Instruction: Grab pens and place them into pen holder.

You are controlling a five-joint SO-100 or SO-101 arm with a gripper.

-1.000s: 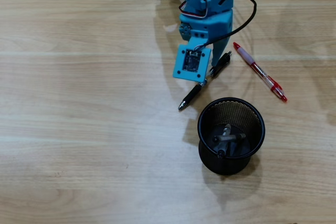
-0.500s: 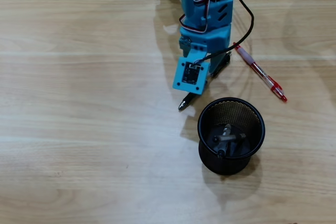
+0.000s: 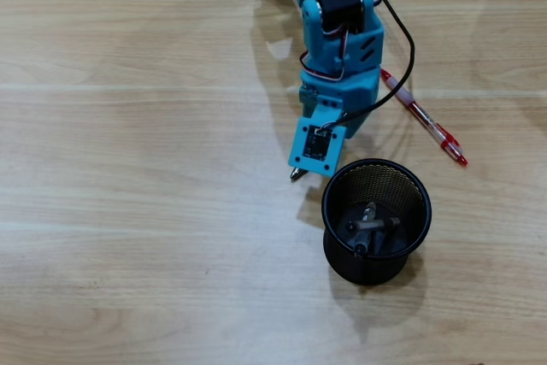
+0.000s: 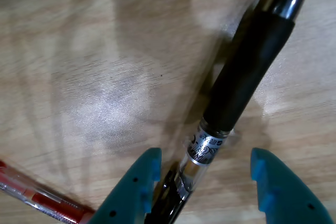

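Wrist view: gripper [image 4: 207, 174] open, blue fingers [image 4: 137, 182] spread to either side of the black pen [image 4: 247, 61], not touching it. Pen lies flat on the wooden table [image 4: 94, 77]. Red pen [image 4: 37, 198] at lower left corner.

Overhead view: arm [image 3: 338, 49] covers the black pen except its tip. Pen holder [image 3: 376, 221] just below, two pens [image 3: 369, 226] inside. Red pen beside the arm, on the right.

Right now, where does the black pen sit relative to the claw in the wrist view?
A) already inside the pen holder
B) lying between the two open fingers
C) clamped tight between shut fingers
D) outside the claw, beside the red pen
B: in the wrist view the black pen runs between the claw's spread blue fingers, still flat on the table.
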